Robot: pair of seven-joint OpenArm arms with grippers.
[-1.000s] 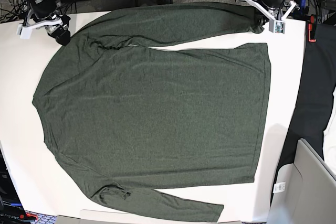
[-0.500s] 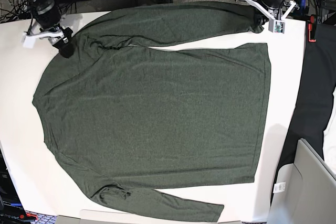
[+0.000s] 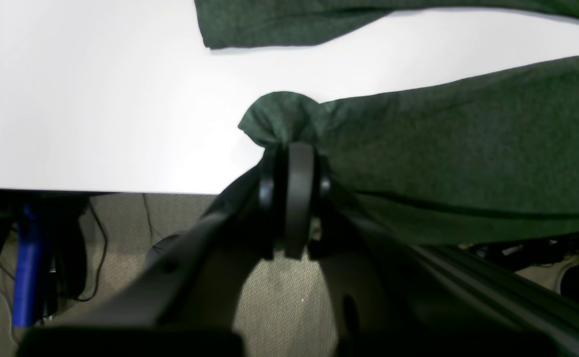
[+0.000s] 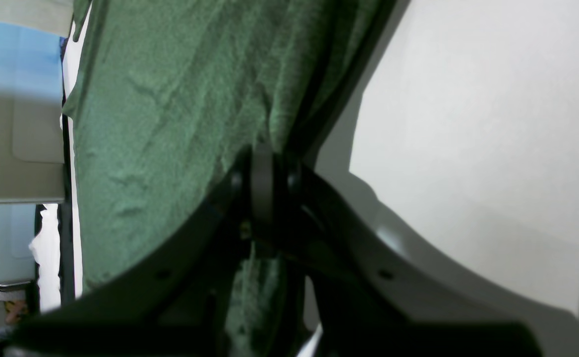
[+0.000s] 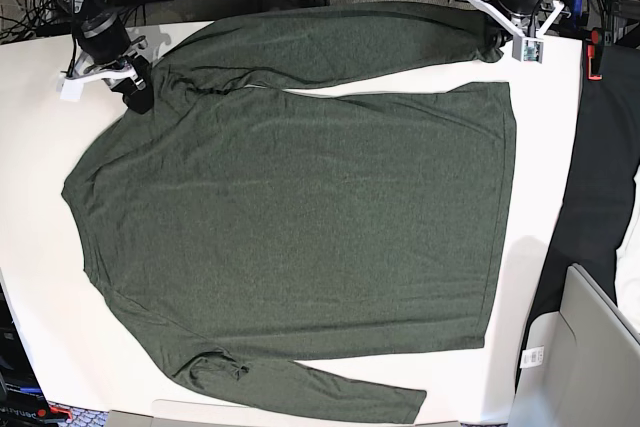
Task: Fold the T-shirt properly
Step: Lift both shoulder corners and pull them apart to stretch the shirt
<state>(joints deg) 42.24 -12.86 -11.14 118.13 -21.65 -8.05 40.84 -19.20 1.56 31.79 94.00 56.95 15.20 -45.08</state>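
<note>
The dark olive T-shirt [image 5: 300, 217] lies spread flat on the white table [image 5: 35, 177], with one long sleeve along the far edge and the other along the near edge. My left gripper [image 5: 499, 48] is at the far right, shut on the far sleeve's cuff. In the left wrist view the cuff [image 3: 282, 116] bunches up out of the closed left gripper [image 3: 288, 148]. My right gripper [image 5: 137, 97] is at the far left, at the shirt's shoulder. The right wrist view shows the right gripper [image 4: 263, 153] shut on the edge of the T-shirt [image 4: 170, 99].
The table ends just right of the hem, beside dark cloth [image 5: 600, 167]. A grey box [image 5: 590, 347] sits at the lower right, and a white tag [image 5: 532, 355] lies near the table's corner. A red object [image 5: 595, 55] stands beside the table's right edge, near the far corner, and cables behind the far edge.
My right gripper has moved right and toward the shirt, onto its shoulder, and closed on the fabric. The left gripper and the cuff have stayed put.
</note>
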